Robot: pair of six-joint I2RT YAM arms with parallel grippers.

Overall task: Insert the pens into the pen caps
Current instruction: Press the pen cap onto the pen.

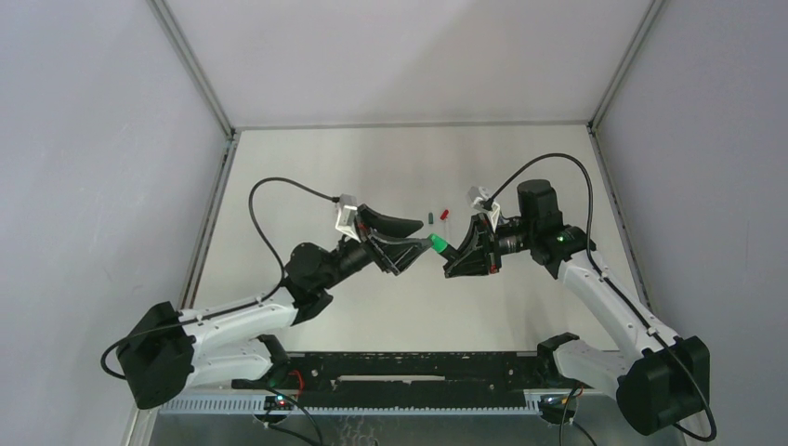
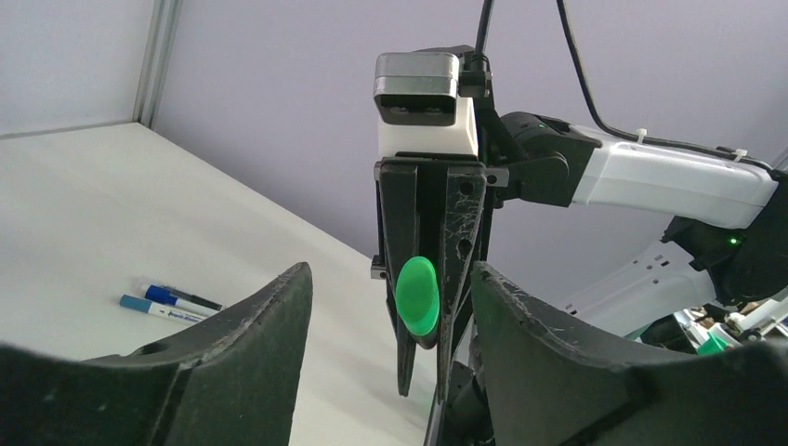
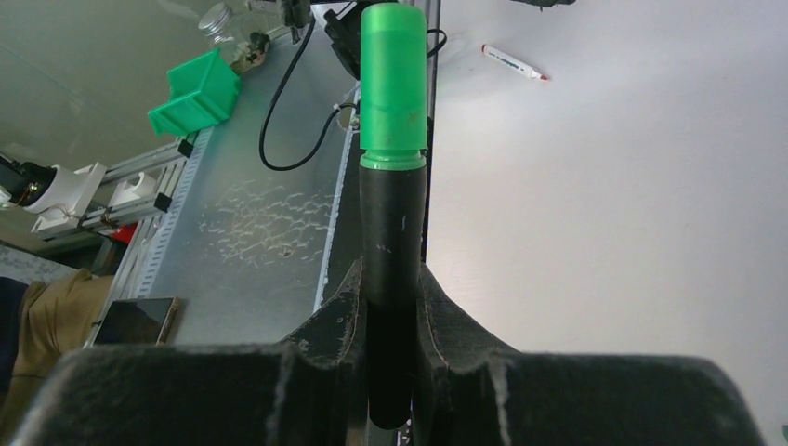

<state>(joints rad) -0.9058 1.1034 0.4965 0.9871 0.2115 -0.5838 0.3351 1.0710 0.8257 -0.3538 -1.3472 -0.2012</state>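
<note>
One black pen is clenched in the right gripper mid-table, its green cap pointing left between the left gripper's spread, empty fingers, which should close squarely and press straight along the barrel.

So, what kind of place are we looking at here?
Probably a robotics lab test cell: plain pale panel walls on aluminium frame posts enclose a white table, two black-and-white robot arms stand at its edge, and a green plastic storage bin sits nearby.
</note>
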